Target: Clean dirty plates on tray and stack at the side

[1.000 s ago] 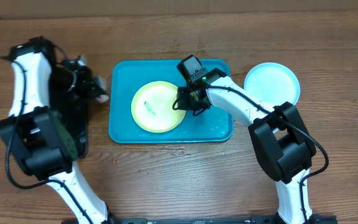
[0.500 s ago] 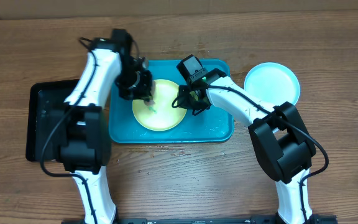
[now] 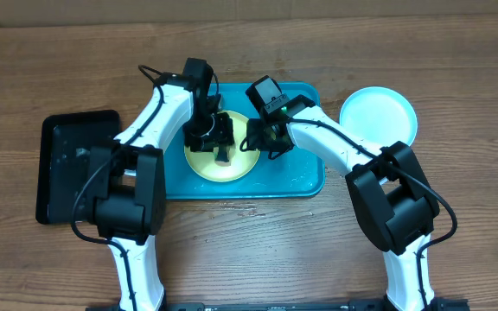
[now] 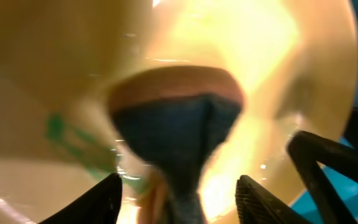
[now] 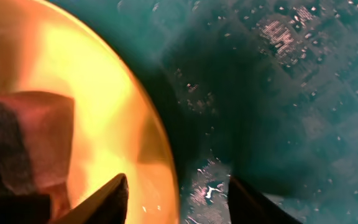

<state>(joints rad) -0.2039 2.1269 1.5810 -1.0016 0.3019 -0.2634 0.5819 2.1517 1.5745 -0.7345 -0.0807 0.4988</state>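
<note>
overhead, the yellow-green plate lies mid tray. a sponge rests on it between the left pincer's parted jaws. the right pincer, wide, straddles its 3 o'clock rim, likely to steady it. the light blue plate sits on the counter at 3 o'clock.

Robotics lab setup: two white arms, plank tabletop.

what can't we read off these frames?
- Overhead: the left arm and the sponge cover much of the yellow-green plate, so any smears under them are unseen.
- Left wrist: the picture is blurred, and the extent of the green smear is unclear.
- Right wrist: the plate is cut off by the left edge.
- Overhead: anything beneath the light blue plate is hidden by it.
</note>
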